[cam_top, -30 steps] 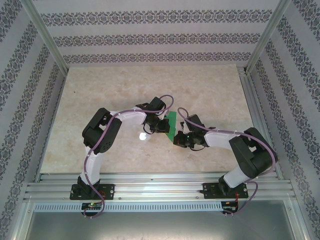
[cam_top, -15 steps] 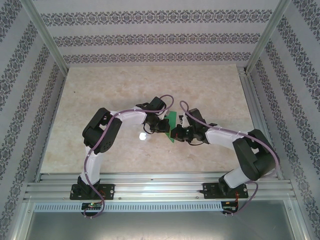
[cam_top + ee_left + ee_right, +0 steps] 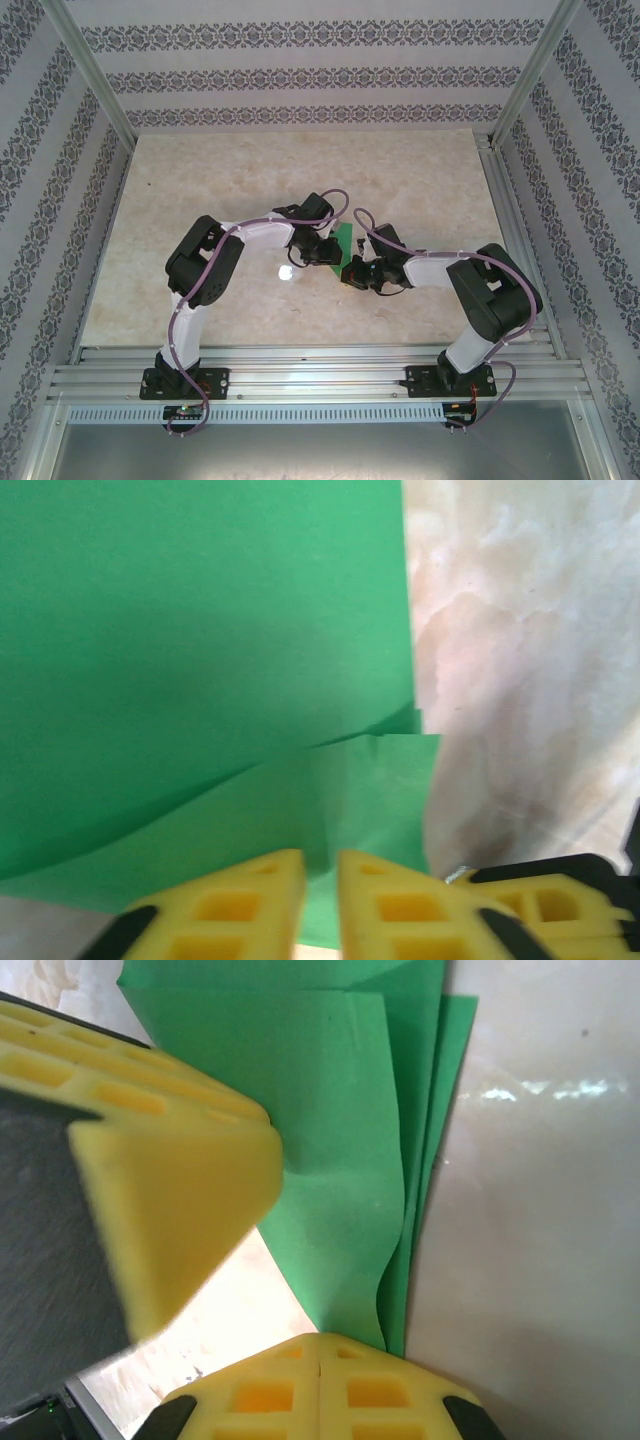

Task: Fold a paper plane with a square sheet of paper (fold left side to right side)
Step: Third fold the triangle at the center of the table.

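The square sheet of paper (image 3: 343, 243) is bright green and lies folded in layers on the marble table between the two grippers. In the left wrist view the paper (image 3: 200, 630) spreads ahead, one layer curling up. My left gripper (image 3: 320, 865) rests low over its near edge, jaws a narrow gap apart with green showing through. In the right wrist view the layered paper (image 3: 330, 1110) narrows to a corner right at my right gripper (image 3: 320, 1345), whose fingers are pressed together at that corner. A left gripper finger (image 3: 170, 1180) looms close beside it. From above, the left gripper (image 3: 325, 250) and right gripper (image 3: 355, 270) nearly meet.
A small white shiny spot (image 3: 285, 273) sits on the marble table (image 3: 220, 180) just left of the left gripper. Patterned walls enclose the table at the back and sides. An aluminium rail (image 3: 320, 365) runs along the near edge.
The right gripper has barely moved at the paper's lower corner, its arm bending closer. The left jaws have parted slightly. The left arm has hardly moved.
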Motion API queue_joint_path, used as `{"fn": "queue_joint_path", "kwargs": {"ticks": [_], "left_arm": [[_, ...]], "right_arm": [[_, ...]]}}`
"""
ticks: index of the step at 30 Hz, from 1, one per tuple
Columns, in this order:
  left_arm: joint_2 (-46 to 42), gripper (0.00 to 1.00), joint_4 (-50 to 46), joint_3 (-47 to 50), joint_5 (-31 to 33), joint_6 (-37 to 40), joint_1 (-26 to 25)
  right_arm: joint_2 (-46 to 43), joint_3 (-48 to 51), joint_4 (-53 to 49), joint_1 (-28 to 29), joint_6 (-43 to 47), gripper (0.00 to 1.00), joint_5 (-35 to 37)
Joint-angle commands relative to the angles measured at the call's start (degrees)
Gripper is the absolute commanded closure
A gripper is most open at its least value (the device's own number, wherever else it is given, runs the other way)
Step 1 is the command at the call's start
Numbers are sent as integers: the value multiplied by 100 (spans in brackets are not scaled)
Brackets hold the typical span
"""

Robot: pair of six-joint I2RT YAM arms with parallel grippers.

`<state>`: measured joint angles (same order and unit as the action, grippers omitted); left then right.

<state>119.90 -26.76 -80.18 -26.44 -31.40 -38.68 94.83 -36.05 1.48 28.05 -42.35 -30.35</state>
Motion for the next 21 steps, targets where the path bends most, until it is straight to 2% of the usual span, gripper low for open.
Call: {"fn": "queue_joint_path", "kwargs": {"ticks": [1, 6, 13, 21], "left_arm": [[-305, 65, -246, -53, 332, 78, 41], [-897, 60, -105, -20, 170, -56, 132], [-1251, 82, 477, 851, -258, -264, 113], [-954, 87, 1342, 1303, -580, -643, -35]], "right_arm": [[288, 341, -130, -79, 34, 100, 358], [342, 458, 36, -73, -36, 100, 347], [339, 428, 10, -72, -17, 100, 368], [357, 375, -136, -74, 62, 100, 406]]}}
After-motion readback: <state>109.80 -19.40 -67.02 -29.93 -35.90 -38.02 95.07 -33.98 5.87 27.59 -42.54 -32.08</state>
